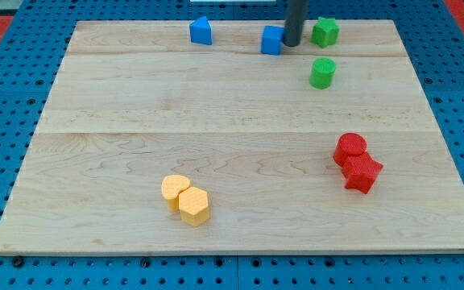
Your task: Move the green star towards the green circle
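The green star [325, 31] lies near the view's top, right of centre. The green circle [322, 72] stands just below it, a short gap apart. My tip [292, 43] comes down from the top edge and rests between a blue block [272, 39] on its left and the green star on its right. It touches or nearly touches the blue block and stands a little apart from the star.
A second blue block [201, 31] lies at the top, left of centre. A red circle [350, 147] and a red star [362, 171] touch at the right. Two yellow blocks [185, 198] sit together at the bottom, on the wooden board [135, 121].
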`<state>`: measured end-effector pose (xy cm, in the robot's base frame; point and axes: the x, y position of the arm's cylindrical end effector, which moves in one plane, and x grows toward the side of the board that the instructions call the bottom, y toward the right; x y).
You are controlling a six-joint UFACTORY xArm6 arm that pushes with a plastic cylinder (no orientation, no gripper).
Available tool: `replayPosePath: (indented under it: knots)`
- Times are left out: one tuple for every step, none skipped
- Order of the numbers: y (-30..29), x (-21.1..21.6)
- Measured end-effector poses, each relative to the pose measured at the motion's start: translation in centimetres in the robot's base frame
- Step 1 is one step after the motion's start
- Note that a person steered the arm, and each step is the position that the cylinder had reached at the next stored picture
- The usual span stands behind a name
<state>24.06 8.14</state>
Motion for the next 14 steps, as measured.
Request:
replayPosePath:
  knots:
    - [-0.6, -0.9]
    - [-3.9, -0.9]
    - [-1.7, -1.9]
    - [2.6, -2.5]
    - [4.3, -2.9]
    - [4.0, -2.9]
    - [3.0, -2.9]
    - [3.0, -2.9]
    - [2.6, -2.6]
    - [2.6, -2.6]
    - [2.8, -2.6]
    - [2.8, -2.7]
    - [4.5, -4.9]
    - [8.2, -3.0]
